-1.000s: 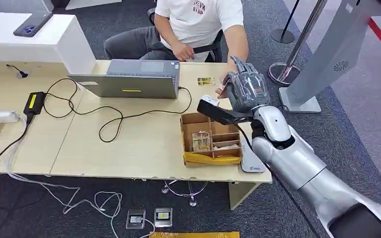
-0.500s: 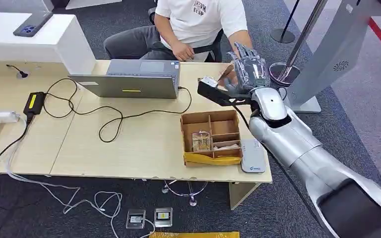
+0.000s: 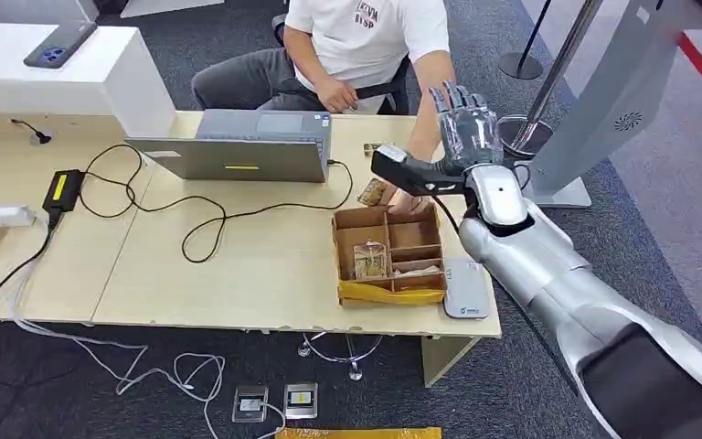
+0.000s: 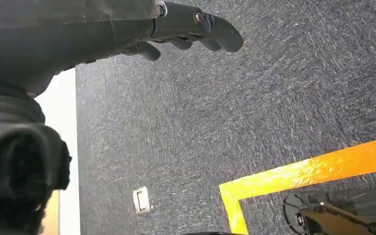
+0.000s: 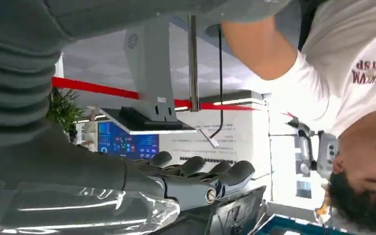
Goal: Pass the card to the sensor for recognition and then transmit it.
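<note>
Judging from the head view, the task is taken to be at or just past the hand-over stage. The right hand (image 3: 464,128) is raised above the far side of the bench (image 3: 238,265), fingers spread and upright, with nothing seen in it. A card (image 3: 371,193) is held low over the bench by the person's hand (image 3: 400,196), just behind the cardboard tray (image 3: 389,254). The white sensor (image 3: 466,289) lies flat beside the tray, nothing on it. Recognition therefore appears done, though this cannot be confirmed from the views. Withdrawal of the right arm is judged to remain. The left hand (image 4: 196,29) hangs over carpet, fingers open and extended, nothing held. More cards are seen in the tray.
</note>
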`<state>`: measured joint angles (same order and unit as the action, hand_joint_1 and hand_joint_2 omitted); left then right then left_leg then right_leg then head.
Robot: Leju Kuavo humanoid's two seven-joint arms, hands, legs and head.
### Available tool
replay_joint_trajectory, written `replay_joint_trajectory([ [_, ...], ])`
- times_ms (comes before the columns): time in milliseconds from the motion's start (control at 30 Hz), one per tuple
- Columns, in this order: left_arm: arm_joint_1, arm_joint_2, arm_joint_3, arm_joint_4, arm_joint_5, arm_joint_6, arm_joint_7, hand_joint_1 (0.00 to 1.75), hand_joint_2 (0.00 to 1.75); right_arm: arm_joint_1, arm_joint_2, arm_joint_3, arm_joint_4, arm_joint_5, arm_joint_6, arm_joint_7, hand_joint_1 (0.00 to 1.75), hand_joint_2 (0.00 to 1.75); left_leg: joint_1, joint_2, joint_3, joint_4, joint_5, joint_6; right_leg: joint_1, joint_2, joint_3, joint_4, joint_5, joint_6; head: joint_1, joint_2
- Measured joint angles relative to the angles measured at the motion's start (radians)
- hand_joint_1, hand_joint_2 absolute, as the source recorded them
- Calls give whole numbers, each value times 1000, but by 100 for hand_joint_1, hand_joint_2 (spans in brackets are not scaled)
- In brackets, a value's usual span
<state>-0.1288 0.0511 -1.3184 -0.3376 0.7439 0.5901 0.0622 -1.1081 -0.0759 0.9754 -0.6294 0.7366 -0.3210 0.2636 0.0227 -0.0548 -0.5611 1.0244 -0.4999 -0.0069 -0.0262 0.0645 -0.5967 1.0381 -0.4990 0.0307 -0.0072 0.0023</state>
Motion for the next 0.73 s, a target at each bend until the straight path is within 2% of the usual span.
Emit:
replay_joint_trajectory([
  [200, 2, 0, 0, 0, -2, 3, 0, 0, 0, 44, -49, -12, -58, 63, -137, 55, 0, 175, 0, 0, 0, 0, 0, 0, 0, 0, 0, 0, 0, 0, 0, 0],
  [433, 7, 0, 0, 0, 1, 15, 0, 0, 0, 166, -160, -106, -270, 210, -253, 145, 0, 175, 0, 0, 1, 0, 0, 0, 0, 0, 0, -1, 0, 0, 0, 0],
  [533, 9, 0, 0, 0, 7, 21, 0, 0, 0, 260, -228, -193, -419, 264, -294, 176, 0, 175, 0, -1, 0, 0, 0, 0, 0, -1, 0, -1, 0, 0, 0, 0],
  [733, 13, 0, 3, 0, 23, 38, 0, 0, 0, 437, -342, -360, -674, 334, -315, 195, 0, 175, 0, 0, 0, 0, -1, 0, 0, 0, 0, -1, 0, 0, -1, 0],
])
